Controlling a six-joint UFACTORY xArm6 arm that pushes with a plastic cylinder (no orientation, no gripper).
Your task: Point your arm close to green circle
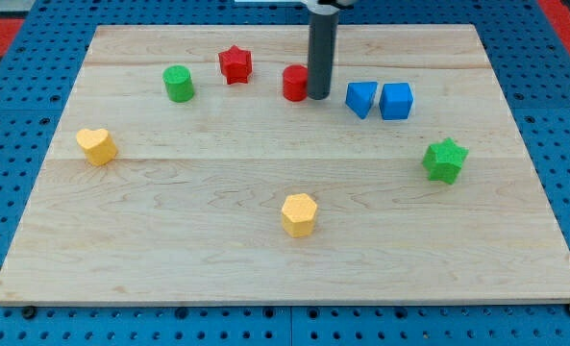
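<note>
Brightness: bright and even over the whole surface [265,240].
Light source: seems to be above, soft and diffuse.
Shadows: small and faint, close under each block.
Glare: a weak sheen along the dark rod [321,48]; the wood is matte.
Sharpness: clear in the centre, block edges slightly soft.
Distortion: the far edge looks narrower.

Our rod [320,48] comes down from the view's top edge, a little right of centre, straight and upright, dark grey-black all along. Its upper end runs out of frame, so we can't see the arm behind it. We see a slightly wider collar at the very top. Our tip [320,97] sits low at the board surface in the upper middle of the view; we can't confirm actual contact.
</note>
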